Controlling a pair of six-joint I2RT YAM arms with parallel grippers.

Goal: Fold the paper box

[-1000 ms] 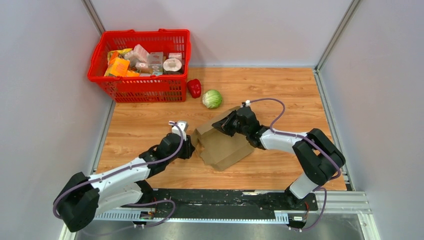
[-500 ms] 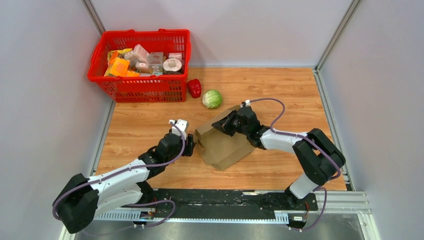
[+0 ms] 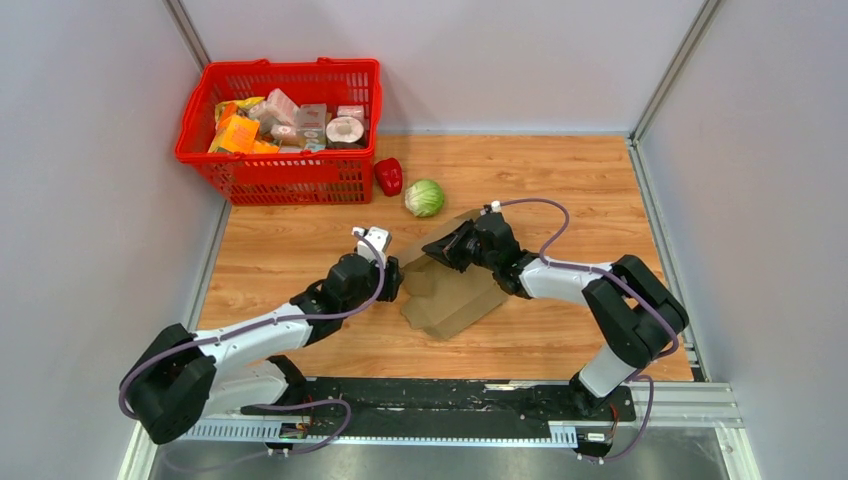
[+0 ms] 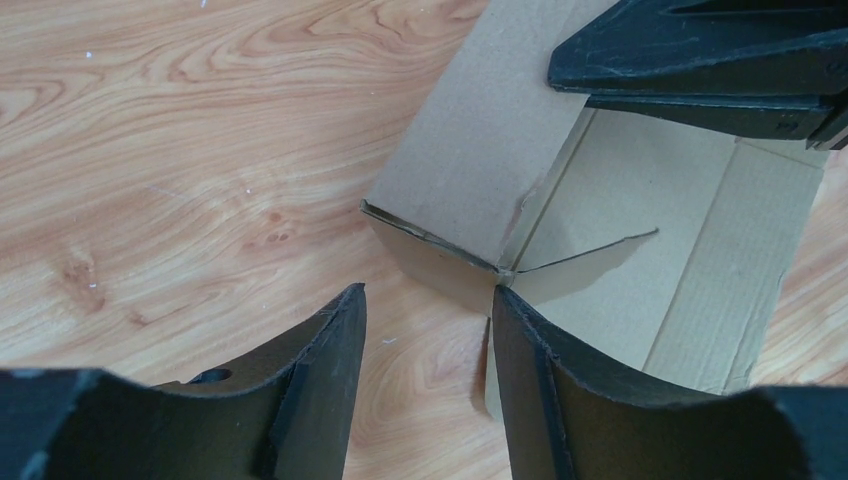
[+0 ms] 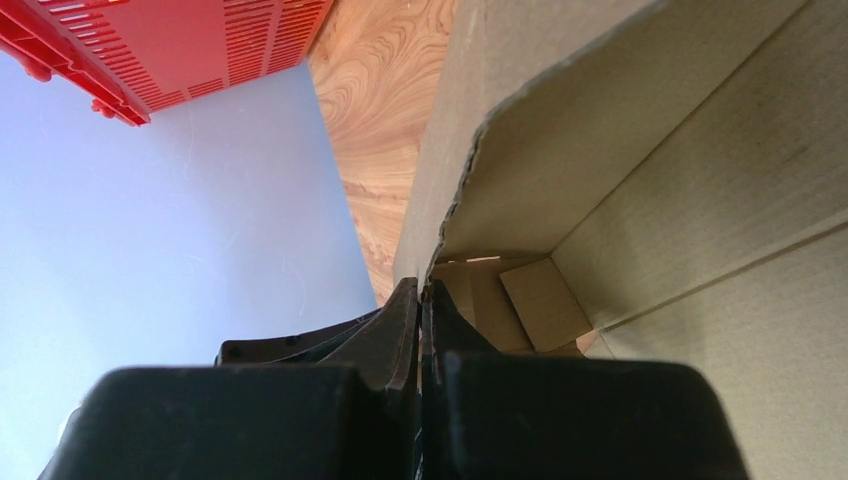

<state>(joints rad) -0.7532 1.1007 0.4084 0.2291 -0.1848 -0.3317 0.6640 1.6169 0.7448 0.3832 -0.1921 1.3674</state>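
The paper box (image 3: 455, 295) is plain brown cardboard, half raised in the middle of the wooden table. My right gripper (image 3: 437, 250) is shut on the top edge of its far wall; the right wrist view shows the fingers pinching that cardboard edge (image 5: 420, 290) beside the hollow inside (image 5: 650, 200). My left gripper (image 3: 393, 278) is open at the box's left corner. In the left wrist view that corner (image 4: 480, 150) lies just ahead of the jaws (image 4: 428, 300). A low flap touches the right finger (image 4: 540, 380). The right gripper's black fingers (image 4: 700, 60) show at the top.
A red mesh basket (image 3: 290, 180) full of packages stands at the back left, also seen as the basket (image 5: 180, 50) in the right wrist view. A red pepper (image 3: 388, 176) and a green cabbage (image 3: 424, 197) lie just behind the box. Grey walls close in the table.
My left gripper has moved right and forward up to the box's left corner, and its jaws stand wider. The right gripper keeps its hold on the raised wall.
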